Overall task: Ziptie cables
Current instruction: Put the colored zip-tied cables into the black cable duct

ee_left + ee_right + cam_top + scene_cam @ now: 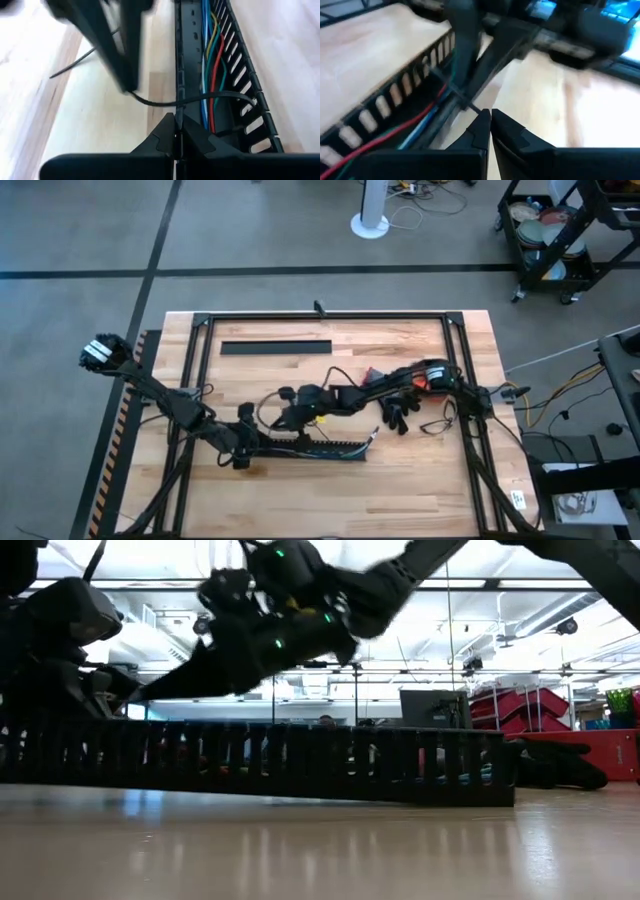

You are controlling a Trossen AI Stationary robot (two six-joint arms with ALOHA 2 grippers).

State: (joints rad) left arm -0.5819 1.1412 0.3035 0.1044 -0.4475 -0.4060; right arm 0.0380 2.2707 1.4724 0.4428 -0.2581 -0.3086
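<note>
A long black comb-toothed duct (320, 446) lies on the wooden table, near the front. Blue, green, yellow and red cables (210, 65) run along inside it. A thin dark ziptie (200, 99) arcs over the cables and across the duct. My left gripper (175, 131) is shut at the duct's left end (250, 448). My right gripper (487, 116) hovers just beyond the duct (288, 418), slanting down toward it, shut on the ziptie's free end. My left gripper pinches the duct's side wall (178, 107) between its two fingers, at the duct's left end. The fingers point along the duct, which lies flat on the table. My right gripper pinches the ziptie's tail (470, 106) at its fingertips, slanting down from the far right. The strip runs from the fingertips into the duct as a slack arc.
A flat black strip (275, 347) lies near the table's far edge. A black glove-like object (398, 415) and a red item (428, 376) sit right of centre under the right arm. Black frame rails (200, 380) run along the table's sides.
</note>
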